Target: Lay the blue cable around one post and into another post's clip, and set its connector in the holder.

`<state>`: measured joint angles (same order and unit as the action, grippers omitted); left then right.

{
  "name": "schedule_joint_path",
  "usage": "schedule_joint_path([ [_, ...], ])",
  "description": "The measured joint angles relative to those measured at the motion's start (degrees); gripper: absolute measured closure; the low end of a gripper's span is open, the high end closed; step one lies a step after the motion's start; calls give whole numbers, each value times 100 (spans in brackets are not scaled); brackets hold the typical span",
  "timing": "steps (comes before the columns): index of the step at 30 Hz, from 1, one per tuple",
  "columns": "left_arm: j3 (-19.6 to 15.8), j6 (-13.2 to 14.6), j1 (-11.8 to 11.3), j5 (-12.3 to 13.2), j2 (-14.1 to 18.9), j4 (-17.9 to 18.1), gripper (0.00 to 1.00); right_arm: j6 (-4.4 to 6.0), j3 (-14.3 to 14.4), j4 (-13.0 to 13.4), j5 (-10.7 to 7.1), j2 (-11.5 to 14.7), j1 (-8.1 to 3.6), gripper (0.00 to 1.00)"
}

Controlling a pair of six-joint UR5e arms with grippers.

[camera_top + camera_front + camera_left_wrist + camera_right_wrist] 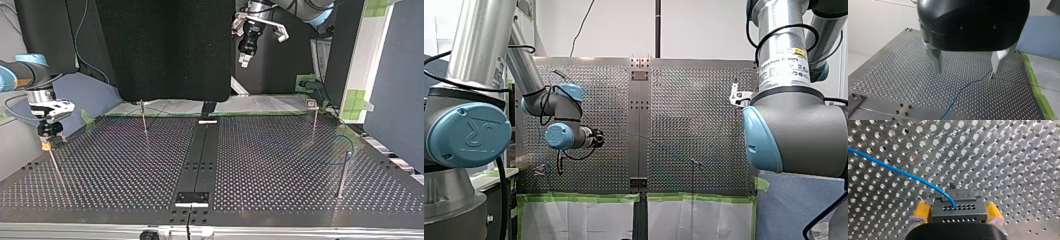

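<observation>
- My right gripper (47, 144) sits low at the top view's left, right at the tip of a thin post (54, 165) standing in the perforated table (270, 165).
- Its 2 yellow pads (922, 211) are closed in on a dark grey connector (965, 213), 1 pad pressed against each side.
- The blue cable (898, 171) comes out of the connector's face, between its rows of small holes, and arcs away just over the table.
- My left gripper (967, 71) hangs high above the far side of the table, well apart from the right one. It is spread wide with nothing between its 2 metal fingers (936, 61).
- Below it the cable lies on the table and passes close to 1 fingertip.
- In the top view the cable shows as a faint curve near the post (343, 175) at the right (I cannot tell whether it wraps that post).
- 2 more posts stand further back, 1 at the right (314, 125) and 1 at the left (144, 120).
</observation>
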<state>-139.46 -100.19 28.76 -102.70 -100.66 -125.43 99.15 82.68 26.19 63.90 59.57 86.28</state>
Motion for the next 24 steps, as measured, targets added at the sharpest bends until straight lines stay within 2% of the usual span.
schedule_joint_path([
  [16, 0, 0, 0, 0, 0, -4, 2, -7, 0, 6, 25, 5, -1, 0],
  [24, 0, 0, 0, 0, 0, -1, 2, -15, 0, -10, 150, 7, 0, 0],
])
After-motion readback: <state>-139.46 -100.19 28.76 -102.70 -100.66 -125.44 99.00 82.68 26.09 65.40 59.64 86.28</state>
